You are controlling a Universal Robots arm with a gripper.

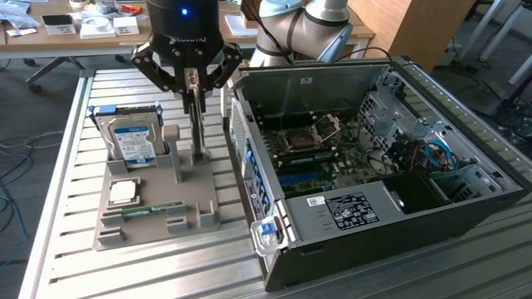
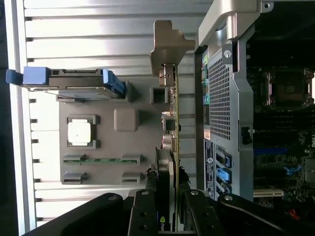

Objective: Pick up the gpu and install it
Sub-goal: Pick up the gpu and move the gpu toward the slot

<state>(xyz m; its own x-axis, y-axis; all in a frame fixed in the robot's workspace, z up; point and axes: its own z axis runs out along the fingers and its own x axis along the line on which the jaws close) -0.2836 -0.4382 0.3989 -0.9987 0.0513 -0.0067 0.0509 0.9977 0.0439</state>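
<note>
Gripper [image 1: 193, 84] is directly above the tray [image 1: 149, 233], over the tray's edge on the case side. The claw is partly closed and pinched onto the gpu [image 1: 198, 124]. In the wrist view one finger [image 2: 142, 216] sits on each side of the card, pressing its flat faces.

The gpu stands upright and edge-on, thin and dark. Its lower end is down at the tray's slot on that same edge. Can't tell whether it is clear of the slot or seated in it. Its silvery bracket [image 2: 170, 42] runs along the end of the card farthest from the claw.

Hard drive [image 1: 133, 143] has a blue-white label and stands upright in a holder at the tray's side away from the case. CPU [image 1: 124, 191] lies flat in a square recess at the tray's side away from the case. Memory stick [image 1: 154, 210] stands on its long edge, held at each end, just beside the CPU recess.

Case [image 1: 349, 212] is just beside the tray, side panel off and open upward, with the motherboard [image 1: 320, 146] visible inside. Tray and case both rest on the slatted metal table [image 1: 166, 274].
</note>
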